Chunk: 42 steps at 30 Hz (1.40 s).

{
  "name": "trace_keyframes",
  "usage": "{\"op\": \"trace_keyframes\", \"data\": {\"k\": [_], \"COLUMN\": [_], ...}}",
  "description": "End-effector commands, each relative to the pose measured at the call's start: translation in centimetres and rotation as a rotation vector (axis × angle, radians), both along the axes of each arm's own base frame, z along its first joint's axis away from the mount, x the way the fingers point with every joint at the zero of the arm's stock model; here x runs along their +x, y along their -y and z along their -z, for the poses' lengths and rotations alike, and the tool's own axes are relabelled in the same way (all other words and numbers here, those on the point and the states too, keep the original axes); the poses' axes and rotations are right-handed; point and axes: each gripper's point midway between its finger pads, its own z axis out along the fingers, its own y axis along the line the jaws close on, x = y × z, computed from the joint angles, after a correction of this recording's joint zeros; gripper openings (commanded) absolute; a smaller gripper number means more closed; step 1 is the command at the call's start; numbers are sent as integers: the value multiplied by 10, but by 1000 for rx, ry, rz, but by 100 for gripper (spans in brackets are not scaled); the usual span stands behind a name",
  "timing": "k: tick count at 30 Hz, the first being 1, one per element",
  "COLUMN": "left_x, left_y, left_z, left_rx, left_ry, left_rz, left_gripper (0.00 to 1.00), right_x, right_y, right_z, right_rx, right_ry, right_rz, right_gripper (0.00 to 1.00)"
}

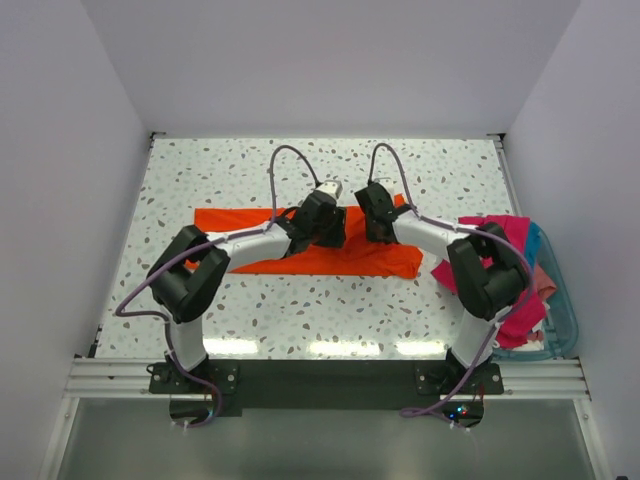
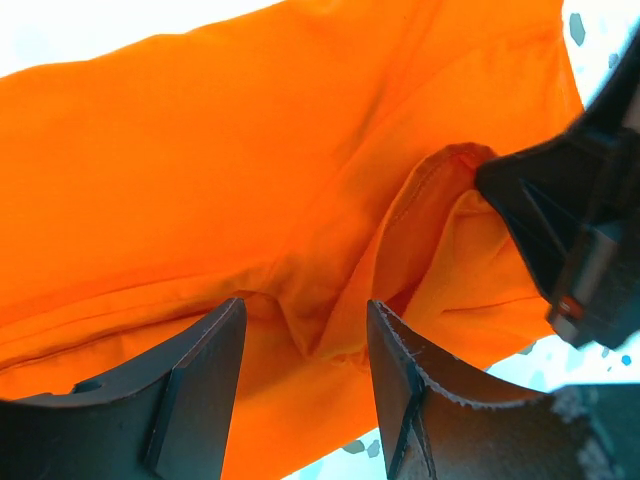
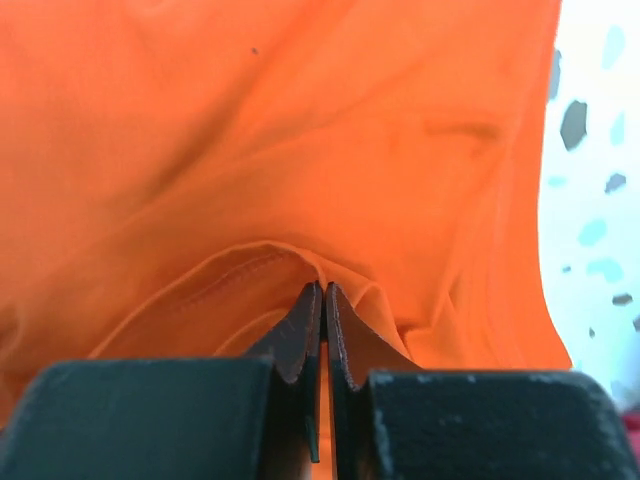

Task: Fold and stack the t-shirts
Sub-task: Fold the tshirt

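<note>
Speckled tabletop (image 1: 300, 310); soft, creased orange t-shirt (image 1: 372, 258)

Three soft cloth t-shirts are counted: one bright orange t-shirt (image 1: 230, 222), one magenta-pink t-shirt (image 1: 518, 322) and one paler pink t-shirt (image 1: 543, 282). One teal plastic bin (image 1: 566, 310) and one white speckled table (image 1: 300, 310) are seen. Two black-and-white jointed arms are counted, and two black two-finger grippers: the left gripper (image 2: 305, 320) and the right gripper (image 3: 323, 295).
</note>
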Motion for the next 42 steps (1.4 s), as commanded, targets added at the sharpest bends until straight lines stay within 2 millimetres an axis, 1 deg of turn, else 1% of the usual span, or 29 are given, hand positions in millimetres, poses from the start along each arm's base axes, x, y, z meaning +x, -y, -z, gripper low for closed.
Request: {"op": "trace_keyframes", "data": {"k": [1, 3, 4, 5, 7, 12, 14, 15, 17, 18, 19, 21, 23, 24, 31, 32, 34, 35, 36, 37, 38, 39, 40, 42], "left_x": [14, 12, 12, 10, 10, 5, 4, -1, -4, -5, -6, -9, -12, -14, -24, -24, -28, -29, -32, -34, -34, -37, -36, -32], "left_y": [17, 19, 20, 22, 23, 25, 26, 20, 20, 18, 17, 13, 11, 9, 3, 2, -1, -2, -3, -4, -5, -7, -9, -18], "left_z": [-22, -21, -21, -19, -18, -14, -15, -9, -7, -4, -4, 1, 2, 6, 9, 5, 4, -4, -6, -9, -22, -25, -38, -49], "left_rx": [-30, -25, -19, -13, 0, 27, 32, 59, 70, 79, 83, 94, 98, 102, 99, 93, 91, 80, 76, 72, 54, 56, 40, 59], "left_ry": [95, 97, 99, 98, 103, 108, 113, 92, 92, 85, 85, 74, 70, 63, 46, 53, 49, 63, 63, 67, 88, 94, 117, 142], "left_rz": [18, 24, 22, 29, 28, 30, 30, 31, 32, 32, 32, 30, 30, 29, 32, 31, 35, 38, 46, 52, 55, 62, 61, 41], "left_gripper": [56, 56, 55, 55, 54, 49, 48, 47, 45, 42, 41, 38, 35, 33, 24, 24, 25, 26, 29, 32, 35, 42, 43, 47], "right_x": [4, -4, -5, -9, -12, -23, -27, -28, -33, -35, -39, -43, -50, -53, -80, -82, -90, -91, -93, -96, -97, -98, -99, -98], "right_y": [-6, -4, -5, -3, -5, -2, 0, 0, 1, 1, 0, 1, 2, 3, 7, 7, 10, 12, 13, 16, 17, 18, 19, 19], "right_z": [-41, -38, -44, -41, -42, -43, -45, -45, -43, -45, -42, -45, -41, -44, -28, -28, -24, -29, -31, -31, -34, -44, -49, -62], "right_rx": [103, 115, 136, 137, 163, 184, 189, 192, 199, 205, 213, 226, 232, 241, 270, 277, 277, 283, 282, 278, 276, 289, 288, 300], "right_ry": [119, 112, 128, 119, 123, 123, 124, 125, 115, 118, 108, 111, 99, 105, 52, 50, 38, 52, 57, 51, 56, 79, 84, 112], "right_rz": [27, 30, 32, 34, 33, 32, 31, 31, 29, 24, 20, 16, 12, 10, -4, -7, -7, -4, -1, 2, -1, 0, 2, 4], "right_gripper": [0, 0, 0, 0, 0, 0, 0, 0, 0, 0, 0, 0, 0, 0, 1, 4, 9, 19, 23, 25, 27, 33, 35, 39]}}
